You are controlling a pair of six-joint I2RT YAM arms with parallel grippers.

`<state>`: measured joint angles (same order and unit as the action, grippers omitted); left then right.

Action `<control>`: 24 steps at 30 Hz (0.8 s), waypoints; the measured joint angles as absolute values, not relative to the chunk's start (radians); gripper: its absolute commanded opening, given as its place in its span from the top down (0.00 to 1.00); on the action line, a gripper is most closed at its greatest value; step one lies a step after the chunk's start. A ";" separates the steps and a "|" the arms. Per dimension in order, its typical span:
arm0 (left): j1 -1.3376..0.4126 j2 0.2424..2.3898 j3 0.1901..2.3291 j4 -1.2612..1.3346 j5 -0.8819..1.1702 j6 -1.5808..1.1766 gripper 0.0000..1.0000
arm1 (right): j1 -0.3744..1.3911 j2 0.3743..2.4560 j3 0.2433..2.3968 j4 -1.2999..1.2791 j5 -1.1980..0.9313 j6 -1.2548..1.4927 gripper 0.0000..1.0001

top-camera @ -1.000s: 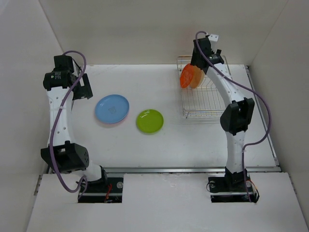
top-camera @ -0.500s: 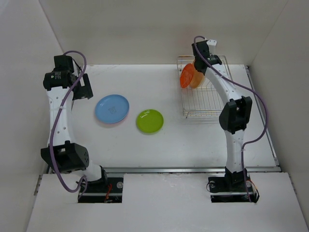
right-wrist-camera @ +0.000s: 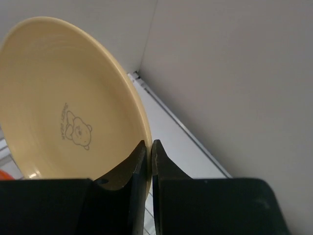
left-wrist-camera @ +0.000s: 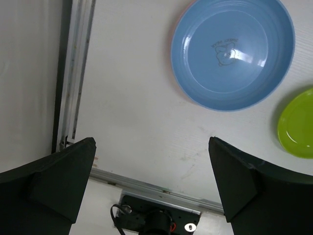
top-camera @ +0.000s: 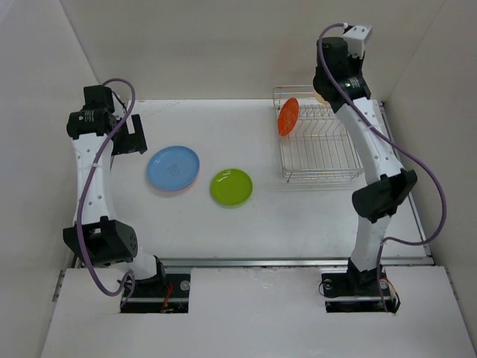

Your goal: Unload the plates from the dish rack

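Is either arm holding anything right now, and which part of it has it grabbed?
The right gripper pinches the cream-yellow plate by its rim. The left gripper is open and holds nothing.

Bare surface (top-camera: 261,224) lies between the green plate (top-camera: 231,186) and the rack (top-camera: 319,180). The blue plate (top-camera: 173,167) sits left of centre. An orange plate (top-camera: 288,117) stands upright near the rack's far-left corner. The right claw (right-wrist-camera: 149,147), clamped on a cream plate (right-wrist-camera: 63,98), hangs above its far side.

Robot lab: white booth walls (top-camera: 186,45), 2 bolted arms (top-camera: 89,179).
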<state>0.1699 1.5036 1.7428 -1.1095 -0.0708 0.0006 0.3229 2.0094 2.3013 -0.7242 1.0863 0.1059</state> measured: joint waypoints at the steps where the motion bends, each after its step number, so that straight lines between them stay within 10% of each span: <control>1: 0.170 1.504 1.743 -1.111 -0.052 0.006 0.00 | 0.329 1.980 2.303 -0.708 1.116 0.087 1.00; 6: 0.164 1.504 1.748 -1.134 0.110 0.057 0.00 | 0.396 1.795 2.222 -0.650 0.959 0.054 1.00; 17: 0.067 1.511 1.783 -1.203 0.446 0.186 0.00 | 0.583 1.856 1.993 -0.454 -0.268 0.150 1.00; 24: 0.093 1.522 1.784 -1.283 0.409 0.232 0.04 | 0.617 1.970 1.955 -0.421 -0.442 0.188 1.00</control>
